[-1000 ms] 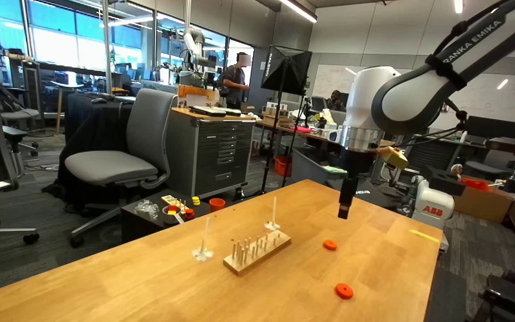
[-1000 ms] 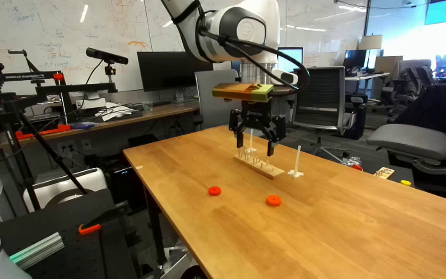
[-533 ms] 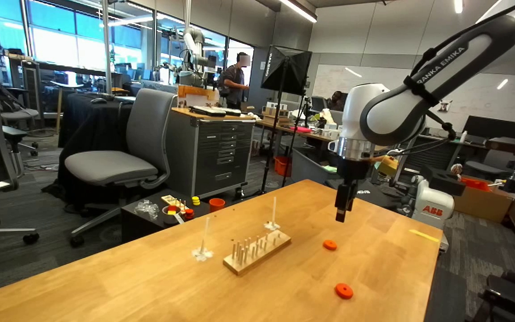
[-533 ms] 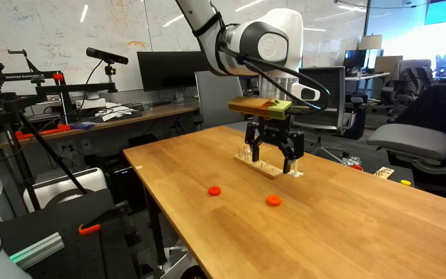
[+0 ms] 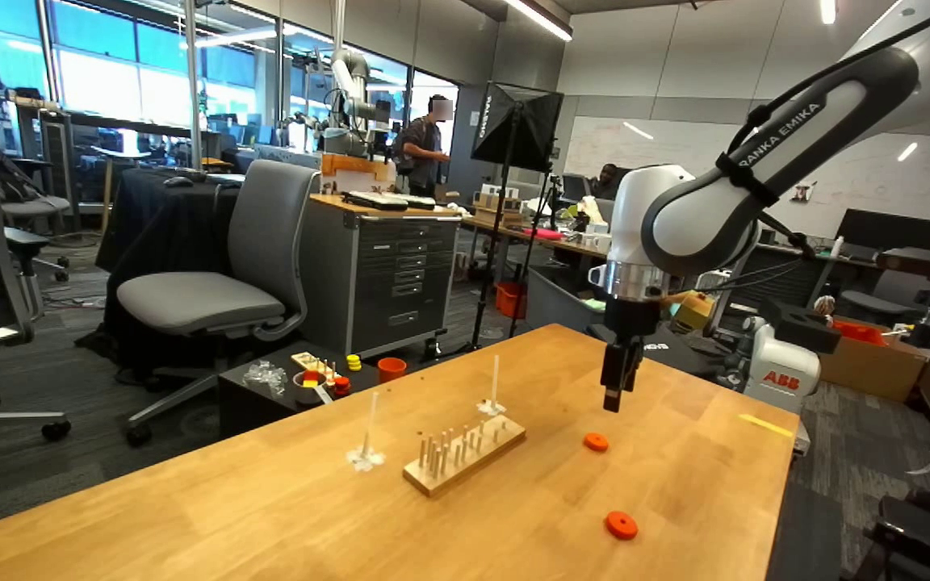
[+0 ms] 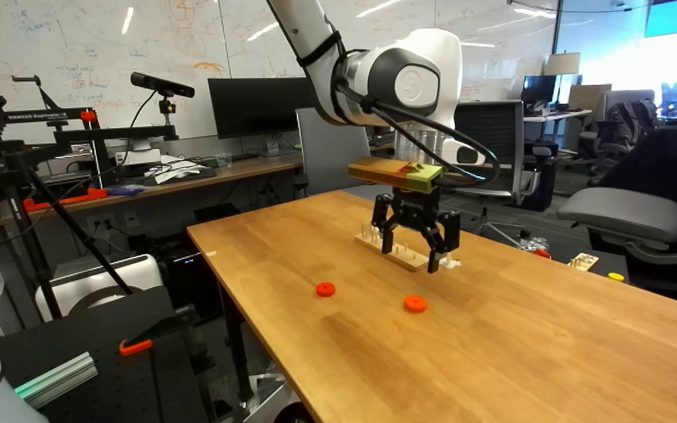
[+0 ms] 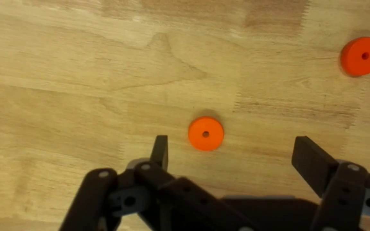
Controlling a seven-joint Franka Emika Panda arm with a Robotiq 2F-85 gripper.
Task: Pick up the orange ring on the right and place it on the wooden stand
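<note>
Two alike flat orange rings lie on the table. The orange ring on the right in an exterior view point(image 6: 415, 304) is the one nearer the gripper; it also shows in an exterior view point(image 5: 596, 442) and in the wrist view point(image 7: 206, 134). The other ring point(image 6: 325, 289) also shows in the wrist view at upper right point(image 7: 361, 56). My gripper point(image 7: 231, 137) is open and empty above the table. In the wrist view the nearer ring appears between the fingers, closer to the left one. The wooden stand with upright pegs point(image 5: 477, 462) is partly hidden behind the gripper point(image 6: 409, 259) in an exterior view.
Two thin upright posts point(image 5: 367, 436) point(image 5: 496, 386) stand on the table beside the stand. A low black side table point(image 5: 271, 407) holds cups, rings and a small pegged board. Yellow tape point(image 5: 765, 425) lies near a table edge.
The gripper has come down toward the table, still open, and shifted closer to the nearer ring. The rings and stand have not moved. A person's hand has appeared at an exterior view's right edge.
</note>
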